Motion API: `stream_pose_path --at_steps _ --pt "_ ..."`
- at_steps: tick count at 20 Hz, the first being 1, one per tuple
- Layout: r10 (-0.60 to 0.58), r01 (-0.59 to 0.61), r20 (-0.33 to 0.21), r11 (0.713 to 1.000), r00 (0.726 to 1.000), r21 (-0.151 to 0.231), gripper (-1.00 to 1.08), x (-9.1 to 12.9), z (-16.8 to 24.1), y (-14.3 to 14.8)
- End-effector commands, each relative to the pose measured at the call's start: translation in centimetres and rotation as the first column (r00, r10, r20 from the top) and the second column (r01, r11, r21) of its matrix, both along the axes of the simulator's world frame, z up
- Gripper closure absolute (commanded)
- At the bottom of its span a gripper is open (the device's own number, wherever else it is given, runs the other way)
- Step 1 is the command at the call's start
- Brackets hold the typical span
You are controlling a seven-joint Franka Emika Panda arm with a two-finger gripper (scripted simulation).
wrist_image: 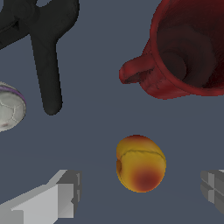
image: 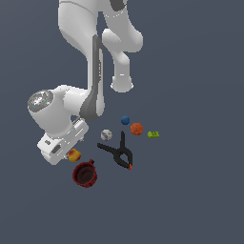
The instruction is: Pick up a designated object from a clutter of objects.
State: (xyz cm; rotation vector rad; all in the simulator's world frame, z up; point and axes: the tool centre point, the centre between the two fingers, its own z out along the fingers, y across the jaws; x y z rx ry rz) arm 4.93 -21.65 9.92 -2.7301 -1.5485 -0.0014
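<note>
Plain grey tabletop (image: 200,200) carries everything. Pincer (wrist_image: 140,192) stands with jaws apart, empty, one finger (wrist_image: 61,197) either side of the yellow-red fruit ball (wrist_image: 140,162), which lies between them, about midway and just beside the dark red mug (wrist_image: 188,48). Beyond: one black clamp (image: 118,152), one whitish ball (image: 106,135), one blue ball (image: 125,120), one orange ball (image: 137,128), one green block (image: 153,134).

Smooth matt fruit ball (wrist_image: 140,163) (creased)
</note>
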Motion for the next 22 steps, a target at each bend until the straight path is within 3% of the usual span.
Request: stream_pose_path --at_steps 1,14,22 --pt "0.028 -0.028 0.001 1.0 1.0 -0.001 -0.92 -0.1 -0.6 -0.6" --pt "0.063 -0.063 0.0 0.998 0.998 -0.003 -0.92 -0.3 -1.7 -1.4" --pt "0.065 -0.065 0.001 0.998 0.998 -0.003 -0.92 -0.4 -5.4 -1.4"
